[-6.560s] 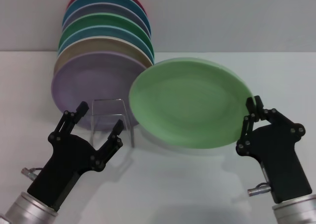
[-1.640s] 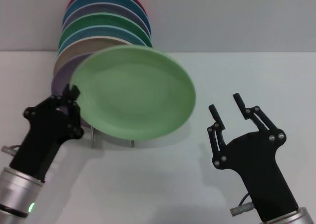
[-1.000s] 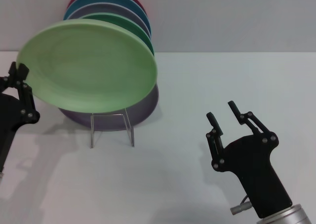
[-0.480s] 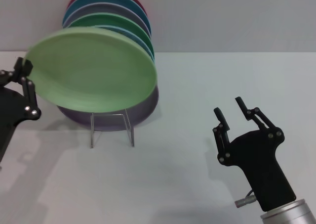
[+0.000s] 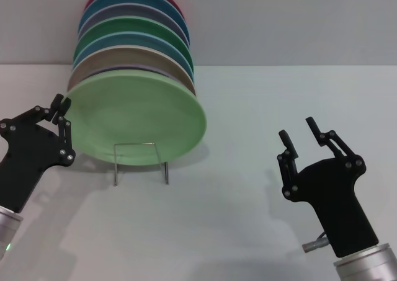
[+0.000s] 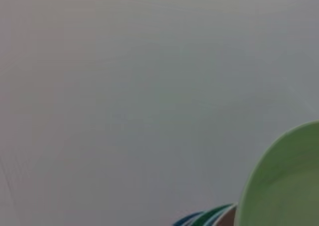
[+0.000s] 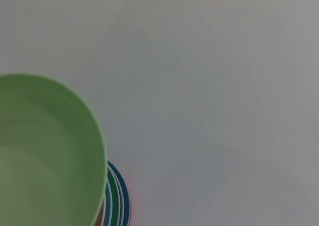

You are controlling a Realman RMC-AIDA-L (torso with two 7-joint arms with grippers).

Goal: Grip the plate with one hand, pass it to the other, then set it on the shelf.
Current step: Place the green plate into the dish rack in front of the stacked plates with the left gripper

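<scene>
Seating the plate (image 5: pixel 136 120) into the shelf (image 5: pixel 141 162).
Left tool (image 5: pixel 61 123) is pinching its rim; releasing early risks slippage. Right tool (image 5: pixel 301 138) is idling, spread.

Bright, even overhead light in the head view; soft, pale shadows fall on the white table (image 5: pixel 236 231) beneath both arms and the rack, with no glare. Both wrist views are hazy, their plate edges out of focus
</scene>
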